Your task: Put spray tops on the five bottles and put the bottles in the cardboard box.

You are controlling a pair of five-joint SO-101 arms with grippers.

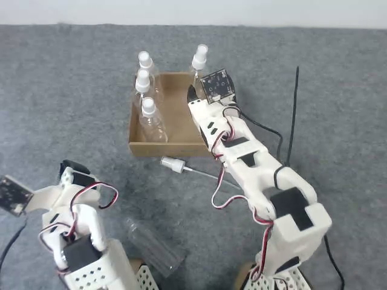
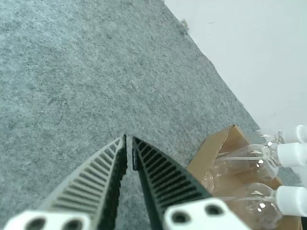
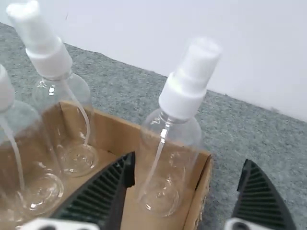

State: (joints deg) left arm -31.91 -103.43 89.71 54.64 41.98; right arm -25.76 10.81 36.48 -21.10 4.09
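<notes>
**Table** (image 1: 72, 90): one, covered in grey carpet; we list everything below as lying on it.

**Arms:** two, white.
- The right arm (image 1: 254, 169) stretches to the box. Its right gripper (image 3: 189, 163) has its jaws spread wide, one on either side of the corner bottle (image 3: 172, 143).
- The left arm (image 1: 72, 235) sits folded at the near left. Its left gripper (image 2: 128, 140) has its jaws drawn together over bare carpet.

**Cardboard box** (image 1: 163, 146): one, open-topped, at the centre of the table. We count four clear bottles inside, all upright and each with a white spray top.
- Three stand in a row along the left wall: far bottle (image 1: 146, 63), middle bottle (image 1: 143, 84) and near bottle (image 1: 151, 121).
- The corner bottle stands at the far right.

**Fifth bottle** (image 1: 151, 244): one, uncapped, on its side outside the box, near the left arm's base.

**Loose spray top** (image 1: 174, 163): one, with its tube, lying just on the near side of the box.
</notes>
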